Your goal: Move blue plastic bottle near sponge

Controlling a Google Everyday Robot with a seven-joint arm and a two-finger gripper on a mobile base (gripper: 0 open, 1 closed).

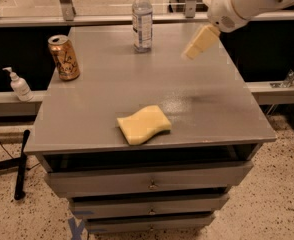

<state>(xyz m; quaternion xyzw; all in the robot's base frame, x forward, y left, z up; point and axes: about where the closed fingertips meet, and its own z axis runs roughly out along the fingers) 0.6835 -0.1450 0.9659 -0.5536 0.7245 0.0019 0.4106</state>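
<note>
looks like a robot lab or test bay: a grey metal drawer cabinet (112, 89) on speckled floor (277, 204), a sanitizer pump bottle (18, 84) on a side ledge, and the gripper (199, 42) hovering over the cabinet's far right.

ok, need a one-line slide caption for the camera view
Gripper hovers over the cabinet top, right of the blue plastic bottle standing at the far edge; sponge lies near the front edge.
</note>
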